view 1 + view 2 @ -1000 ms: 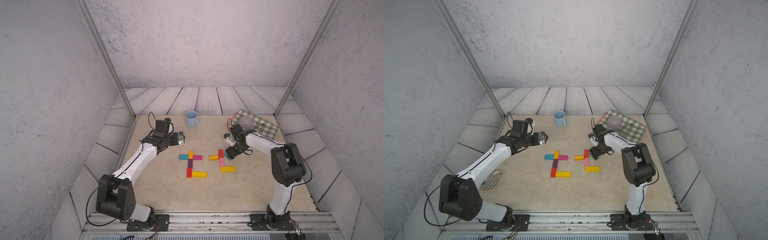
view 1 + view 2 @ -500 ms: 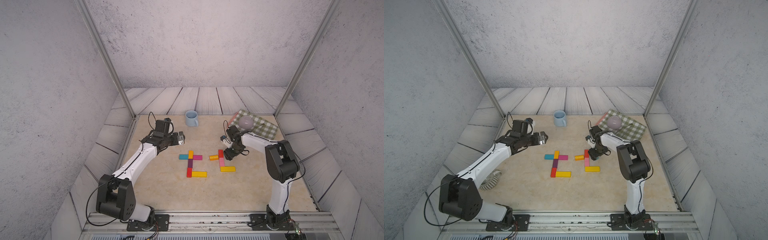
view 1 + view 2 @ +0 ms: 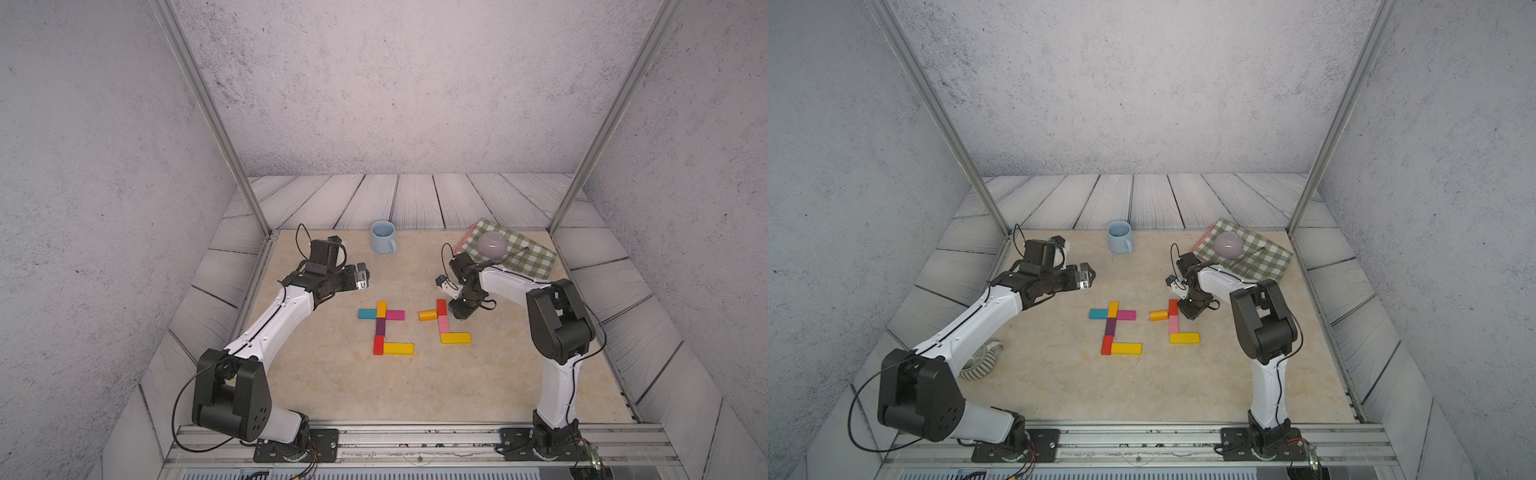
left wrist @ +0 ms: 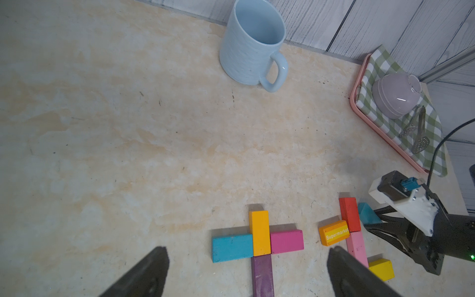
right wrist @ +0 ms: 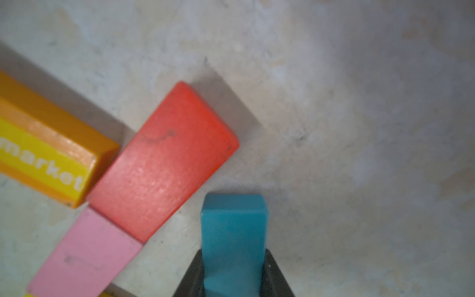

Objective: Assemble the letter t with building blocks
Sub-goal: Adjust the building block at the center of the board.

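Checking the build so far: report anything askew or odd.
The orange block in the letter by the right arm sits askew: it angles away from the red block instead of lying square to it. The teal block is clamped in the right gripper, not yet laid.

6 blocks form a flat t; beside it 4 others, plus a teal block, seemingly tilted.

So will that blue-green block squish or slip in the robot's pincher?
Probably not squishy: the teal block shows straight edges, pinched in the right gripper. Its painted faces look smooth, so it might slip slightly. Flat sides suggest it won't roll.
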